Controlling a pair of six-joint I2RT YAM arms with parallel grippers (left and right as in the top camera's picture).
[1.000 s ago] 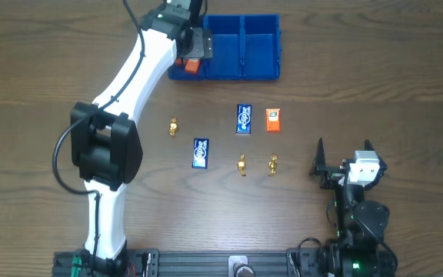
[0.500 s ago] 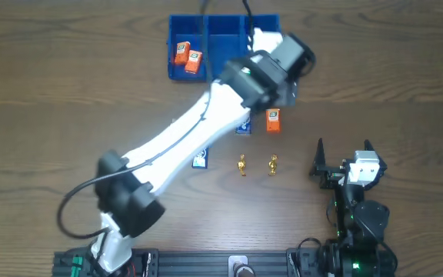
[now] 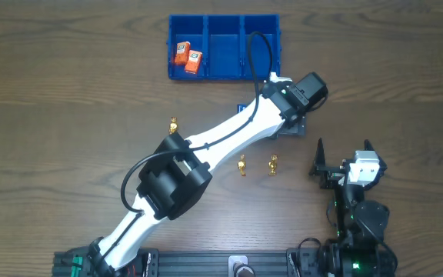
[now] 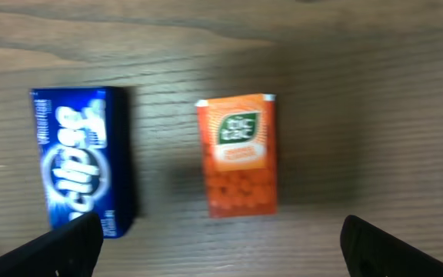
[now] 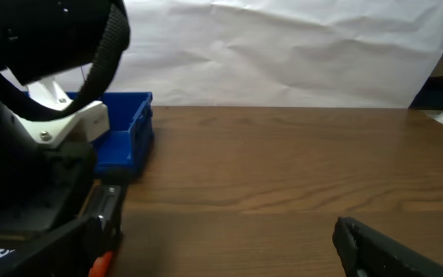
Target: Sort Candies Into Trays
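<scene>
My left gripper [image 4: 221, 258] hangs open over an orange candy box [image 4: 238, 165] lying flat on the wooden table, the box centred between its fingers. A blue candy box [image 4: 83, 169] lies beside the orange one. In the top view the left arm [image 3: 229, 138] stretches across the middle and covers these boxes. The blue tray [image 3: 261, 58] stands at the back, with two orange boxes [image 3: 188, 57] in its left compartment. Three small gold candies [image 3: 242, 165] lie on the table. My right gripper [image 3: 343, 158] rests open near its base, holding nothing.
The tray's middle and right compartments hold nothing. One gold candy [image 3: 174, 125] lies apart at the left, and the gold candy [image 3: 273, 163] nearest my right gripper lies close beside the left arm. In the right wrist view the left arm's gripper [image 5: 44, 177] stands close by, in front of the tray [image 5: 129, 131].
The left gripper let an orange box go in the tray's left compartment, then swung right and toward the front, ending over the orange box on the table. The right arm stayed still.
</scene>
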